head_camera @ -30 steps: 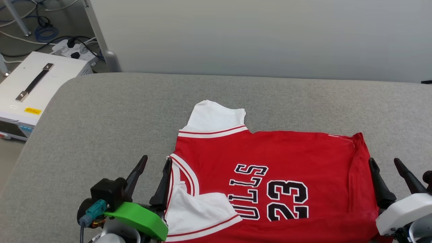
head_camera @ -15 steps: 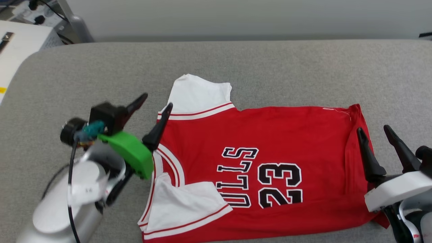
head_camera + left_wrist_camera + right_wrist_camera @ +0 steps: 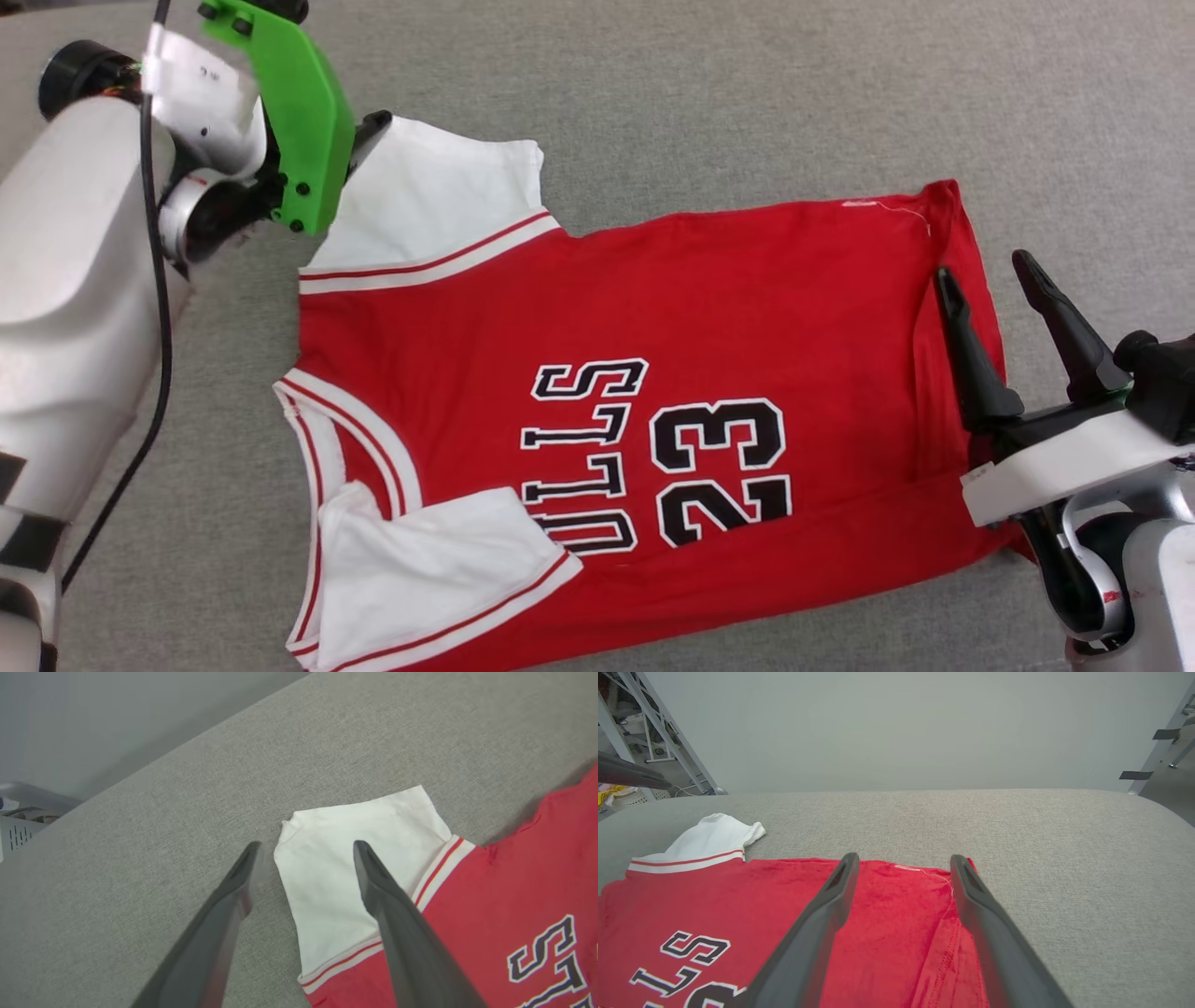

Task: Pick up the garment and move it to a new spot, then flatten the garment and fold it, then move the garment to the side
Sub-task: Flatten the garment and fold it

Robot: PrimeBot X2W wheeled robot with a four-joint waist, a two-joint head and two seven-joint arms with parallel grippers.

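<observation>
The red garment (image 3: 653,308) lies face up on the grey table (image 3: 747,93), collar to the left, hem to the right. Its near white sleeve (image 3: 420,560) is folded over the start of the black lettering. The far white sleeve (image 3: 439,196) lies spread out. My left gripper (image 3: 308,848) is open just above that far sleeve (image 3: 322,882), one finger over the white cloth, the other over bare table. In the head view a green wrist mount (image 3: 289,112) hides most of it. My right gripper (image 3: 983,266) is open over the hem's far corner (image 3: 924,872), holding nothing.
The padded grey table (image 3: 1017,821) runs wide beyond the garment to a pale wall. A metal frame with cables (image 3: 668,728) stands past the table's left end. A white vented box (image 3: 18,830) sits off the table edge.
The head camera has tilted down, so the whole picture shifted. My left arm has reached forward from beside the collar to the far sleeve. The right gripper stays open at the hem.
</observation>
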